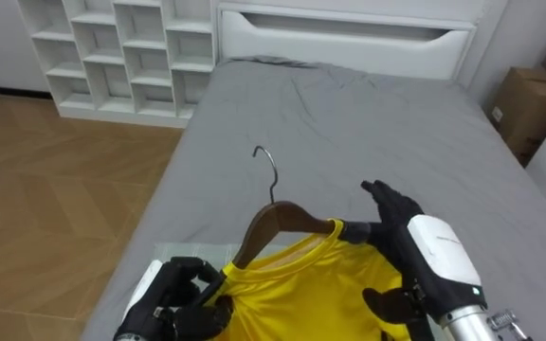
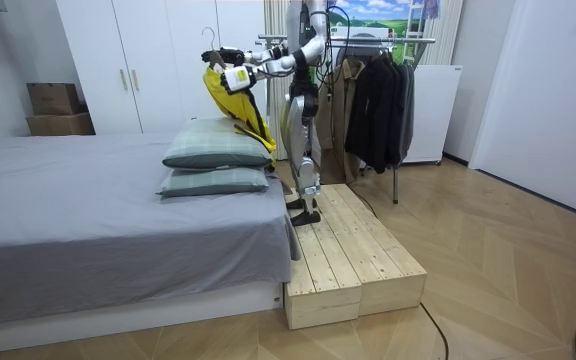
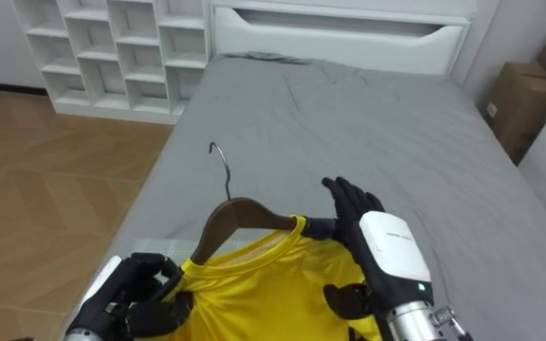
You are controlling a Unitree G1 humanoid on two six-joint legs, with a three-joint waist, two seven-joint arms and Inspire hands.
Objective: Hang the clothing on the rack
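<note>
The yellow shirt is already threaded onto the wooden hanger, and I judge only the left hand holds it before it goes to the clothes rail behind the robot. The left hand is low and curled tight round the hanger's near end, shirt shoulder bunched under its fingers. The right hand is open beside the other shoulder with fingers straight, pointing forward past the collar, thumb spread wide from them. The hook rises free ahead of and between the two hands, over the grey bed. Both arms are raised at chest height, forearms reaching forward.
</note>
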